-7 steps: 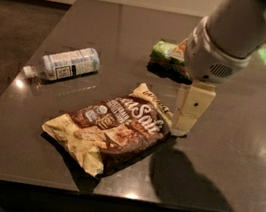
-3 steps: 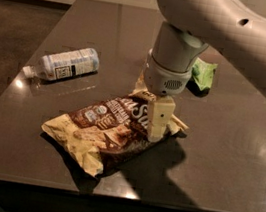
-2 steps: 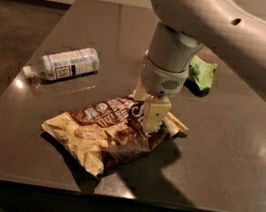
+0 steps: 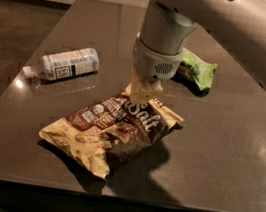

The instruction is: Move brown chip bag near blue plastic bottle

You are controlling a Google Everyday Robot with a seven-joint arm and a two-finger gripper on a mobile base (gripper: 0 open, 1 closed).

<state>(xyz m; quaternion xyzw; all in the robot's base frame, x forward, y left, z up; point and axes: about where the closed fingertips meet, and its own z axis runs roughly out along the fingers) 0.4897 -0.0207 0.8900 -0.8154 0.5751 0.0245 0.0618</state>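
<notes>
Camera view showed the gripper at the upper end of the bag, by the "Salt" lettering; whether it was open or closed could not be told. Bag lay flat on the table. Bottle lay on its side, apart, to the bag's upper left. Green bag lay beyond the gripper.

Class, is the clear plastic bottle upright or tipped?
Tipped: the clear plastic bottle lies sideways, cap leftward. Gripper over the brown chip bag.
</notes>
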